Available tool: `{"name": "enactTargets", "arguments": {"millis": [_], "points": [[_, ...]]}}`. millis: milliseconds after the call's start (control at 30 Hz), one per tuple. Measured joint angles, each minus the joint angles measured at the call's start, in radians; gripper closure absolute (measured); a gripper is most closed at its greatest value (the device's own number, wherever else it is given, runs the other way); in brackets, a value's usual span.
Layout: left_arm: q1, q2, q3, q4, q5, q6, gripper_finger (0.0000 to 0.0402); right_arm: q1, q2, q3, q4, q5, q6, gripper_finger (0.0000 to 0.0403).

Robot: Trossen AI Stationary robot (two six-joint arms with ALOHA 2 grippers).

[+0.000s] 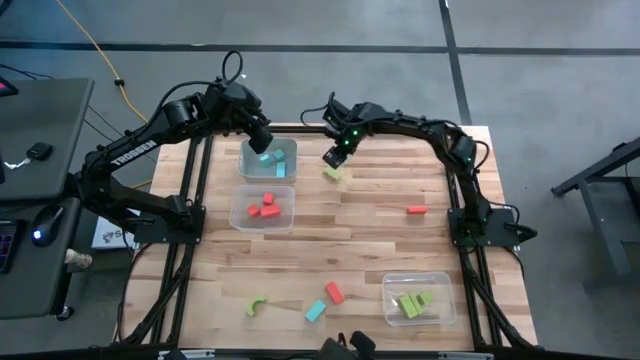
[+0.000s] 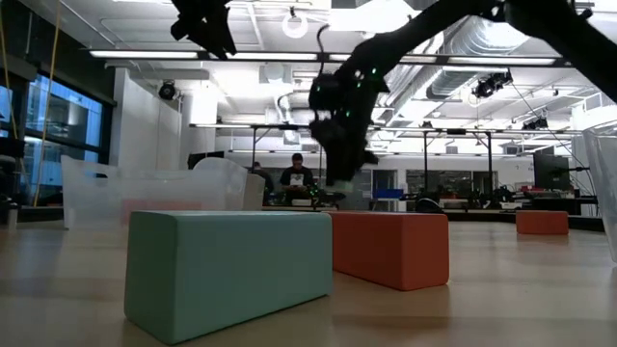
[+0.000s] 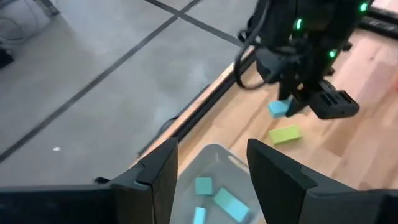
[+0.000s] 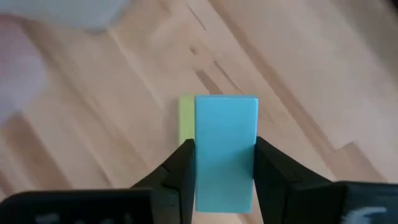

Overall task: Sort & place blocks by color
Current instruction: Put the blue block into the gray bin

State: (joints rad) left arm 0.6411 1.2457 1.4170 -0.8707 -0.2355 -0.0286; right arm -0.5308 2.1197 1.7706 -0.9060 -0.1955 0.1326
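Right gripper (image 4: 222, 168) is pinching a cyan block (image 4: 225, 149) lengthwise between its fingers, hovering over the green block (image 1: 333, 174); left gripper (image 3: 211, 180) is waiting spread.

The left gripper (image 3: 211, 177) shows as 2 dark fingers (image 3: 158, 177) standing apart with nothing between them, hanging above a clear plastic bin (image 3: 214, 154) that sits at the edge of the pale wooden table (image 3: 348, 124). Inside the bin lie 3 cyan-blue blocks (image 3: 229, 203), 1 a small cube and the others longer. Farther off, the right gripper (image 3: 297, 102), dark with green lights on its wrist, holds a small cyan-blue block (image 3: 278, 109) clamped above the table. Just beside it, a flat yellow-green rectangular block (image 3: 285, 134) rests on the wood. Grey floor (image 3: 93, 68) with dark seams lies beyond the table's edge.
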Motion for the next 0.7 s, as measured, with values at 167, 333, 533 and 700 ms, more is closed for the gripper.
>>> {"name": "enactTargets", "arguments": {"millis": [167,333,533,700], "points": [[0.0,0.0,0.0,0.0,0.03,-0.109,0.0234,0.002,-0.082,0.0,0.018,-0.023,-0.067,0.0302],[0.0,0.002,0.0,0.001,0.082,-0.309,0.0234,0.015,-0.169,0.001,0.085,-0.024,-0.135,0.0302],[0.0,0.03,0.0,0.012,0.131,-0.44,0.0234,0.038,-0.25,0.002,0.184,-0.018,-0.201,0.0302],[0.011,0.084,0.0,0.072,0.198,-0.492,0.0234,0.063,-0.278,0.003,0.24,-0.013,-0.277,0.0302]]}}
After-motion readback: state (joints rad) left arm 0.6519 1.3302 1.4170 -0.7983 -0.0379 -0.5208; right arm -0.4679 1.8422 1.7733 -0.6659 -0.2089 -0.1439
